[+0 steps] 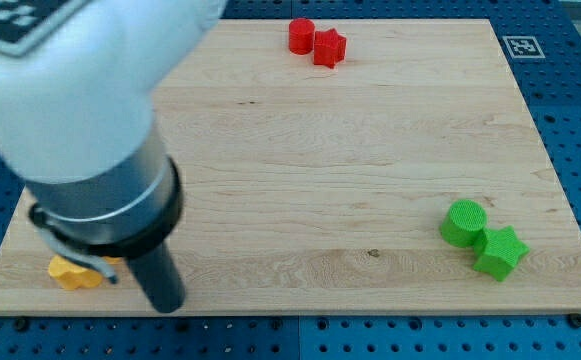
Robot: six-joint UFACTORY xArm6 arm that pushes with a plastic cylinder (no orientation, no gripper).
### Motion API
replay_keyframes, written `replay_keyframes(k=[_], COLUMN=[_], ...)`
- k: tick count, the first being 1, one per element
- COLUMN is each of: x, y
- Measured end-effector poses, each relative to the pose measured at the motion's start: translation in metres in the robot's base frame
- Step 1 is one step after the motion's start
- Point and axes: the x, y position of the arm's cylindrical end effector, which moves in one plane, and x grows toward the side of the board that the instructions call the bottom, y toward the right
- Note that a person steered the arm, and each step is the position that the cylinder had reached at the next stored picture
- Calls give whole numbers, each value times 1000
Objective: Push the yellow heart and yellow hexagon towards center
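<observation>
A yellow block (73,272) shows at the view's bottom left, near the board's left edge; its shape is partly hidden by the arm, so I cannot tell whether it is the heart or the hexagon. A second yellow block barely shows; the arm hides most of it. My tip (167,303) is at the lower end of the dark rod, just to the right of the yellow block, close to the board's bottom edge. The big white and dark arm body covers the view's upper left.
A red cylinder (301,35) and a red star (329,47) touch at the view's top middle. A green cylinder (464,222) and a green star (499,252) touch at the bottom right. The wooden board (320,170) lies on a blue pegboard; a marker tag (522,46) is at top right.
</observation>
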Motion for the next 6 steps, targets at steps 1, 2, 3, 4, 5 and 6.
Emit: replay_keyframes(k=[1,2,3,4,5,6], x=[0,0,0,0,-1,-9], y=[-52,-56,-80,-89,-75,-53])
